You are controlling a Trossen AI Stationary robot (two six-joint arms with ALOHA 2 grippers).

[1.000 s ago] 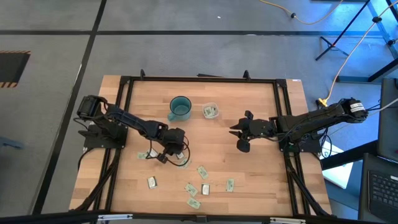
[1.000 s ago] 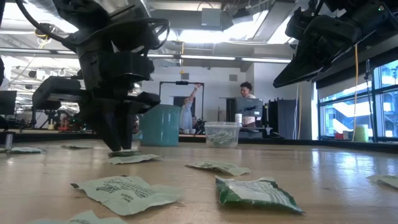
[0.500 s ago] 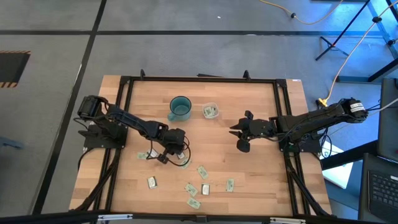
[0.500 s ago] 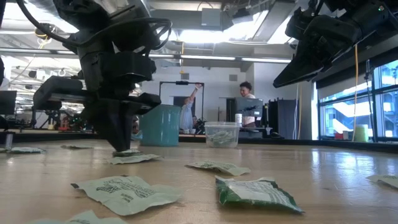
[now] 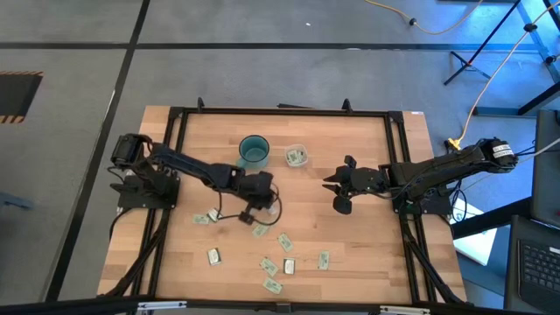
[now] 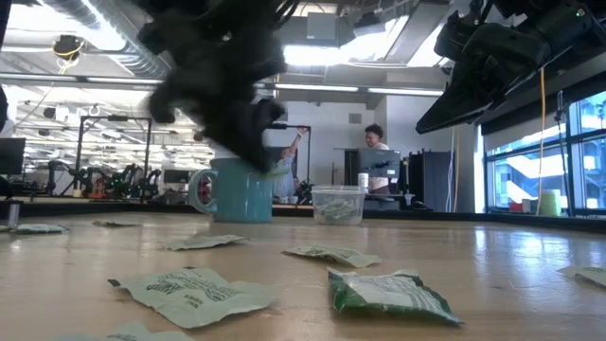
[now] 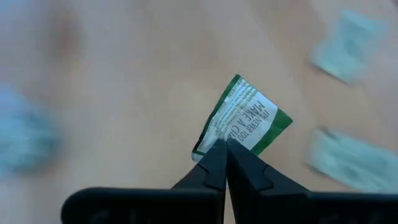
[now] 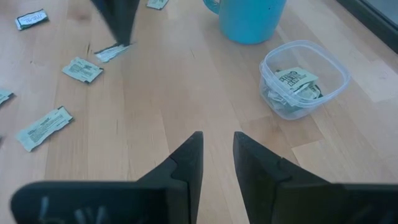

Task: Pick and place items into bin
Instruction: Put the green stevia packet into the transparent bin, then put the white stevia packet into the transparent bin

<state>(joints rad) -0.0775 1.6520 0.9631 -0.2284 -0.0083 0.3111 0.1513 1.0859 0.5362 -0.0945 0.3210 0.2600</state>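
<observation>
Pale wooden table (image 5: 350,254) bears scattered packets. Left gripper (image 7: 225,147), just beside the teal mug (image 5: 254,150), pinches a green-white packet (image 7: 245,119) printed "MAKE A". Right gripper (image 8: 217,144) waits apart, fingers parted, holding nothing. Clear bin (image 8: 303,78) holds several packets.

A small flat green-and-white wrapped packet (image 7: 244,120) hangs tilted above the wooden table (image 5: 350,254), pinched at one corner by the closed fingers of the left end effector (image 7: 225,149). The other pale green packets (image 5: 285,242) lie flat and scattered across the near half of the table. The small clear plastic cup (image 8: 303,78) stands upright just beside the teal mug (image 5: 254,151), with a few packets inside.
</observation>
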